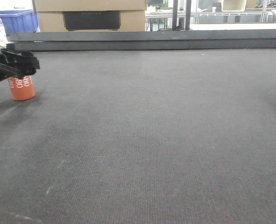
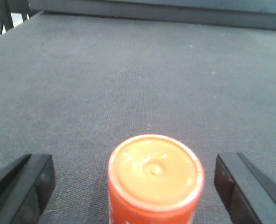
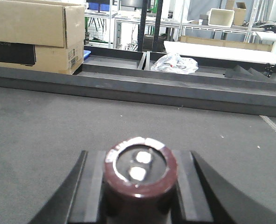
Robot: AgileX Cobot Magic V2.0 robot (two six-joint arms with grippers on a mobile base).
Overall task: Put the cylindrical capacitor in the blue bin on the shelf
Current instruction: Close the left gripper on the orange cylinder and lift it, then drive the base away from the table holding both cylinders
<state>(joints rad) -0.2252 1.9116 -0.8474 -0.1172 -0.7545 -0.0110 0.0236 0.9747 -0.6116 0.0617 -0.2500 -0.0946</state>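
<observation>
**On the worktop's left edge: orange cylinder bracketed, not gripped**

On the grey worktop (image 1: 152, 130), the orange cylinder (image 1: 21, 87) is seen upright at far left, with white print on its side. The left claw (image 1: 22, 65) is held at the level of its top. In the left wrist view the claw is spread wide and a clear gap is seen on each side of the cylinder. No contact is made.

The right claw (image 3: 140, 189) is pressed onto a maroon capacitor (image 3: 140, 165). It is pinched from both sides, with the two-terminal end facing the camera. Whether it is lifted off the worktop cannot be told.

A blue bin (image 1: 17, 21) is seen beyond the far edge at back left, beside a cardboard box (image 1: 89, 14). What the bin rests on cannot be told. Steel shelf (image 3: 124, 19) rails are seen further back, well apart from both claws. A crumpled plastic bag (image 3: 175, 63) lies behind the worktop's raised rim.
</observation>
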